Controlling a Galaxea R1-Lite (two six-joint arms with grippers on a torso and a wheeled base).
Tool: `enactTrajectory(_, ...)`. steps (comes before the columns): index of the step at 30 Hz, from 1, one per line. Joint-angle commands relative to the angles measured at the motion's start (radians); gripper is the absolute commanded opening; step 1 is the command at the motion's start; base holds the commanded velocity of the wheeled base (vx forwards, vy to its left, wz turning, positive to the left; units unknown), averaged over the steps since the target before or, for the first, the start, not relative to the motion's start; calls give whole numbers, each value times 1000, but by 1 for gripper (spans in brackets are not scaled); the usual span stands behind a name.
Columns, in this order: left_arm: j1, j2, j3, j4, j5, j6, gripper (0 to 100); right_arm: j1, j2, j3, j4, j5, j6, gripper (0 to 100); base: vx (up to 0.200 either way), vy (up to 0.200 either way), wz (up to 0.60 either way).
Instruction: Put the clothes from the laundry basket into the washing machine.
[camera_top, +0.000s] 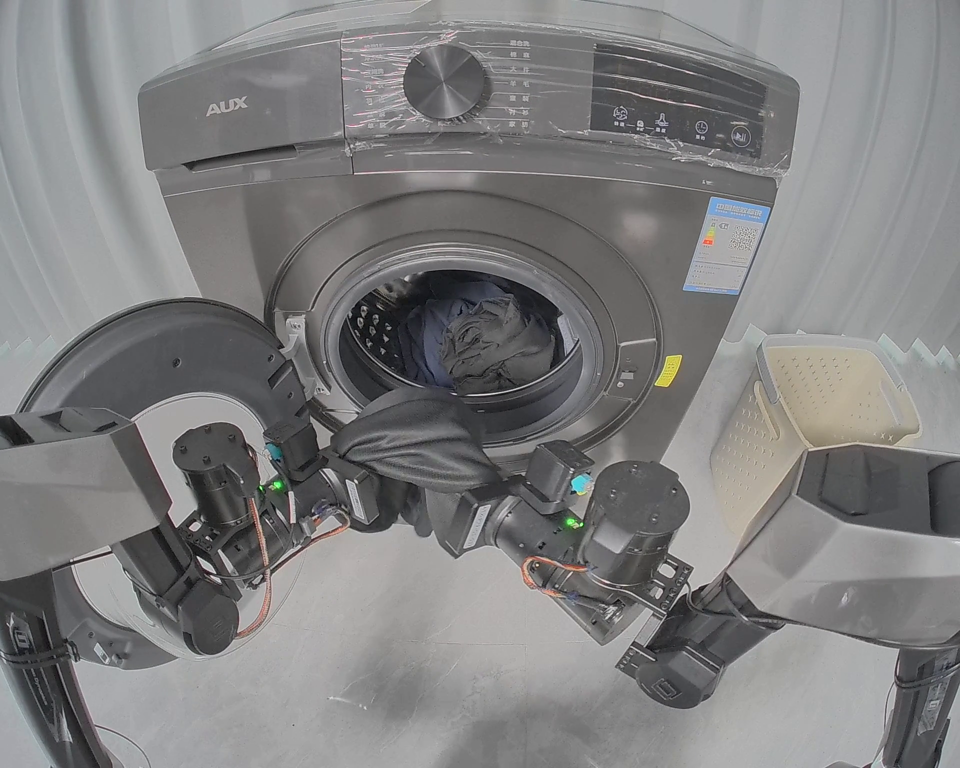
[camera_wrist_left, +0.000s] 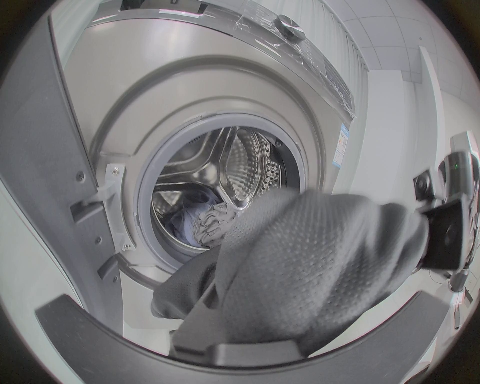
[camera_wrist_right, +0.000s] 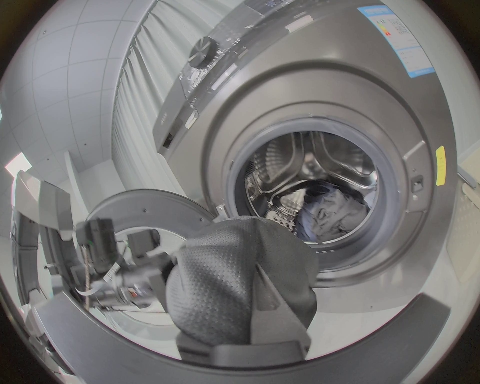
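A dark grey mesh garment (camera_top: 415, 440) is bunched between my two grippers, just below the washing machine's round opening (camera_top: 345, 300). My left gripper (camera_top: 393, 492) holds it from the left and my right gripper (camera_top: 447, 508) from the right, both shut on the cloth, which covers most of their fingers. The left wrist view has the garment (camera_wrist_left: 310, 260) draped in front of the drum. The right wrist view has the garment (camera_wrist_right: 225, 285) heaped over my gripper. Dark and bluish clothes (camera_top: 490, 340) lie inside the drum. The cream laundry basket (camera_top: 830, 400) stands at the right.
The machine's round door (camera_top: 150, 360) hangs open to the left, close behind my left arm. The basket sits on the floor against the machine's right front corner. Bare grey floor (camera_top: 400, 650) lies below the arms.
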Motion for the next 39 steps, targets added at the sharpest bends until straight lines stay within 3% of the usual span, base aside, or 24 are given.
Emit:
enactTrajectory(1,-5,-38,-8,0,5,-9,0,-21,9,52,2,0,2,0,0,0,0)
enactTrajectory(11,-24,-64,3,0,5,-14,0,8,25,21,-25,1,-10,0,0,0,0)
enactTrajectory(12,-27,-64,3,0,5,-14,0,10,25,25,-25,1,-10,100,0,0,0)
enactTrajectory(16,-31,-66,4,0,5,-14,0,10,13,57,-27,3,-7,100,0,0,0)
enactTrajectory(21,-31,-78,-5,-1,5,-14,0,8,-50,301,-27,41,-48,100,0,0,0)
enactTrajectory(25,-47,-121,16,0,5,-19,0,1,-98,405,-48,89,-62,100,0,0,0)
enactTrajectory(30,-90,-173,84,0,5,-62,0,-9,-133,482,-76,158,-68,100,0,0,0)
enactTrajectory(34,-113,-201,130,0,2,-69,0,-45,-179,511,-74,156,-68,100,0,0,0)
enactTrajectory(39,-142,-209,167,0,1,-72,0,-150,-219,535,-73,153,-65,100,0,0,0)
